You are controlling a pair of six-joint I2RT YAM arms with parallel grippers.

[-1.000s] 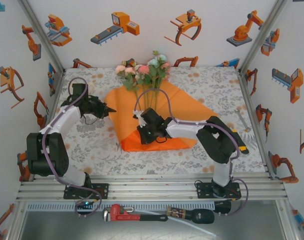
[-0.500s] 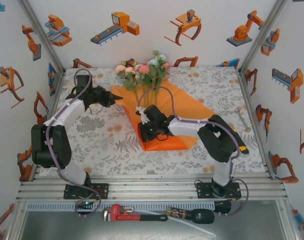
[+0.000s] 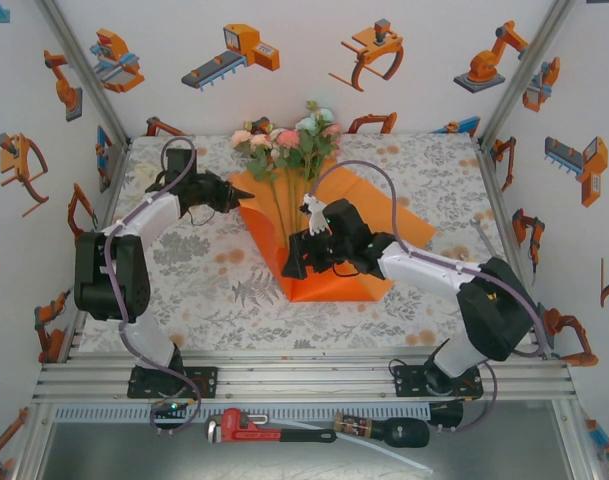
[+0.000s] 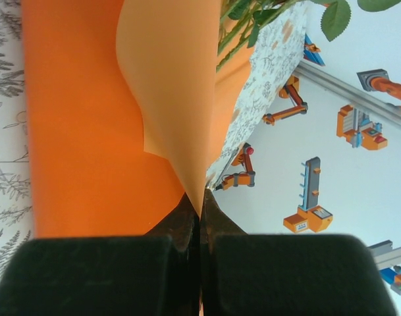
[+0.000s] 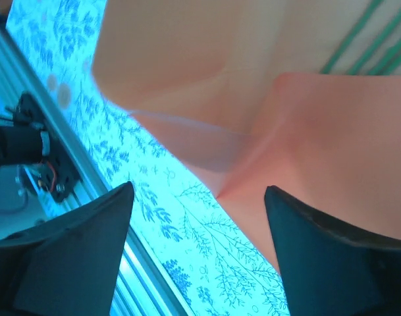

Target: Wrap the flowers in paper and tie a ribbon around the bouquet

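Left hand [image 4: 200, 201] pinches a lifted corner of the orange paper [image 3: 384, 215], which lies folded on the bench [image 3: 184, 260] beneath the stems of the flowers [image 3: 289, 140]; right hand [image 5: 197, 191] stands spread and empty over the near fold. Unpressed, that fold may spring back, and a hard pull could tear the corner or drag the stems askew. I can read no writing or brand
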